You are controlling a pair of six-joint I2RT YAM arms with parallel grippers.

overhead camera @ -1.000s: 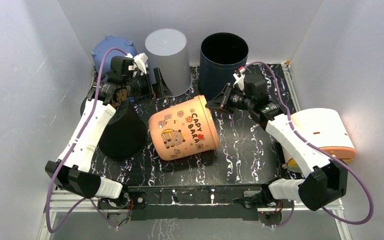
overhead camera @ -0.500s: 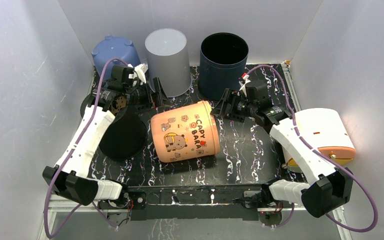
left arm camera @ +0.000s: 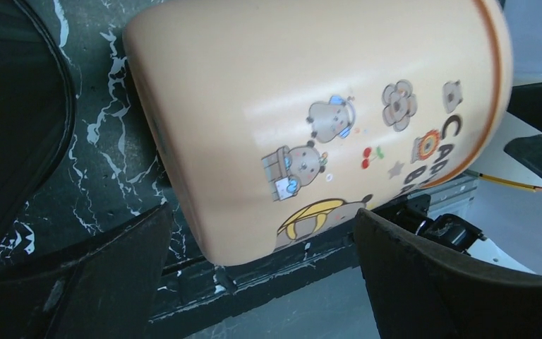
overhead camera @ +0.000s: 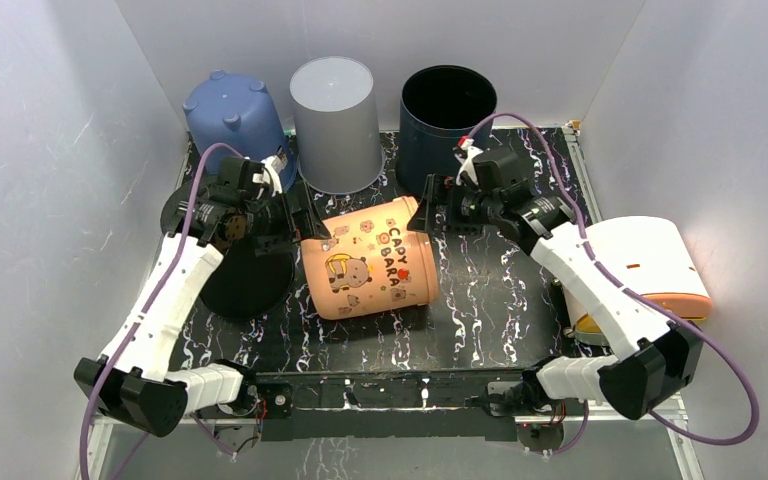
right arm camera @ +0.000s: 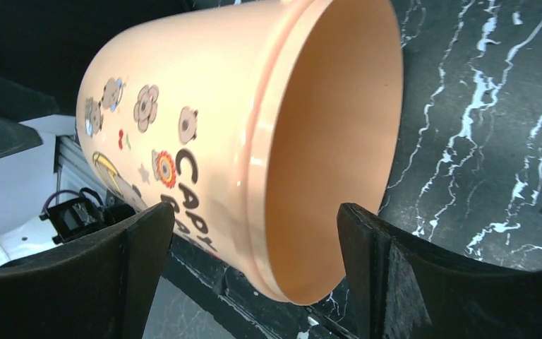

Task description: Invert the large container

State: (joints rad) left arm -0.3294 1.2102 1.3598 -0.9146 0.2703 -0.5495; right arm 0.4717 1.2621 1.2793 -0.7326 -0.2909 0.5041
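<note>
The large container (overhead camera: 370, 262) is a peach tub printed with cartoon animals and "CAPY BARA". It lies on its side on the black marbled mat (overhead camera: 500, 300), mouth facing right. My left gripper (overhead camera: 303, 216) is open at its closed base, and in the left wrist view its fingers (left arm camera: 261, 233) straddle the tub's bottom edge (left arm camera: 303, 106) without touching it. My right gripper (overhead camera: 428, 208) is open at the rim. In the right wrist view its fingers (right arm camera: 254, 226) stand either side of the open mouth (right arm camera: 205, 106), holding nothing.
Along the back stand an upturned blue pot (overhead camera: 235, 112), an upturned grey container (overhead camera: 336, 122) and an upright dark navy container (overhead camera: 448, 112). A black bin (overhead camera: 245, 272) sits left of the tub. A white and orange box (overhead camera: 650, 262) lies at the right edge.
My right gripper has opened and let go of the tub's rim, moving only slightly. The tub settled slightly. My left gripper moved down and nearer the tub's base.
</note>
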